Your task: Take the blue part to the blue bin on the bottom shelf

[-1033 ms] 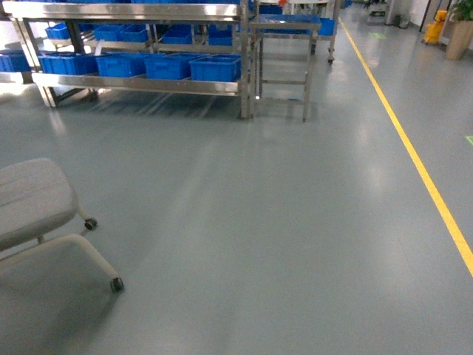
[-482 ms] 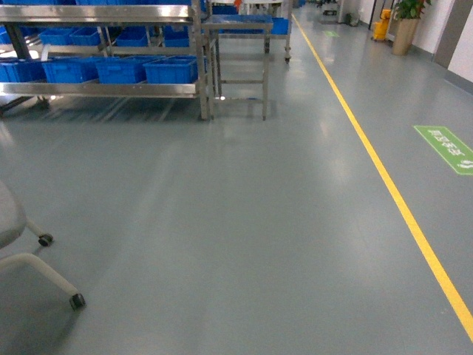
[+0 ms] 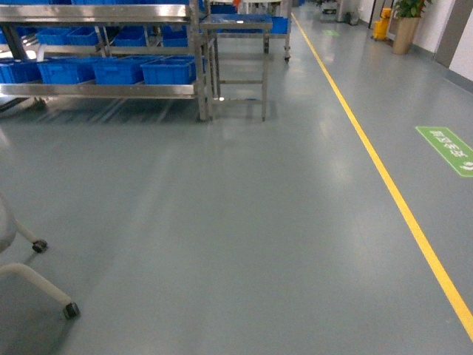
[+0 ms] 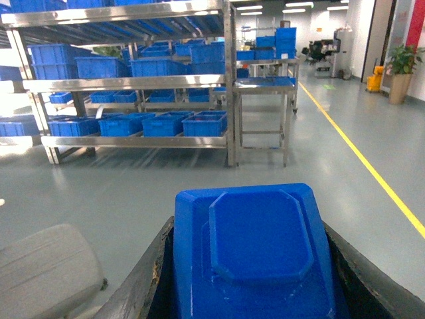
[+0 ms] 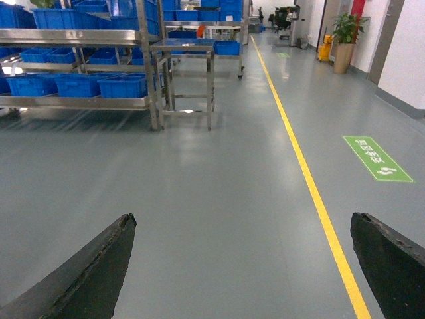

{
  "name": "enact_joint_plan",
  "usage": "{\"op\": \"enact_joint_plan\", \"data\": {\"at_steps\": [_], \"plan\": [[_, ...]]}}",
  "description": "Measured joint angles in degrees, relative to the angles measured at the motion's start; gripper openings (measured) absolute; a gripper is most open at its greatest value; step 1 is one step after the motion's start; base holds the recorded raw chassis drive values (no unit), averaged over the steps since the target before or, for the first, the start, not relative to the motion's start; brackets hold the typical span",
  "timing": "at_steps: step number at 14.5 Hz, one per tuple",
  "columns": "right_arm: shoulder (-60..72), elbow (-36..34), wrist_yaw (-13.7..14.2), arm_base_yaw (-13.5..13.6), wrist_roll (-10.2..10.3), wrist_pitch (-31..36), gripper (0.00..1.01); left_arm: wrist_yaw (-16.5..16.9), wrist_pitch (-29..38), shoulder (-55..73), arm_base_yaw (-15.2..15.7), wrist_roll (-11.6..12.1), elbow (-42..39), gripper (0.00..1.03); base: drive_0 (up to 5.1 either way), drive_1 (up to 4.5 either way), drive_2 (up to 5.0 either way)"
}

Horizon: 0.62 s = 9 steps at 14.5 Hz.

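Chair [image 3: 22, 274] slid further left since earlier. Left fingers [image 4: 252, 279] grasp blue part [image 4: 255, 252]; right fingers [image 5: 246, 266] released. Approach bottom shelf [image 3: 100, 90] squarely.

Warehouse: steel racks [image 4: 133, 83], blue bins [image 4: 163, 124], floor line [image 3: 384, 177].

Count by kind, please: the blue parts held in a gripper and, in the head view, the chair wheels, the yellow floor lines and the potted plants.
blue part: 1
chair wheels: 2
yellow floor line: 1
potted plant: 1
Total: 5
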Motion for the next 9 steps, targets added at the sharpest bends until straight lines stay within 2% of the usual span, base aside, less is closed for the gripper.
{"op": "enact_joint_plan", "data": {"at_steps": [9], "plan": [[0.00, 0.00, -0.02, 0.00, 0.00, 0.09, 0.98, 0.04, -0.15, 0.09, -0.02, 0.00, -0.04, 0.44, 0.0, 4.14, -4.1]]}}
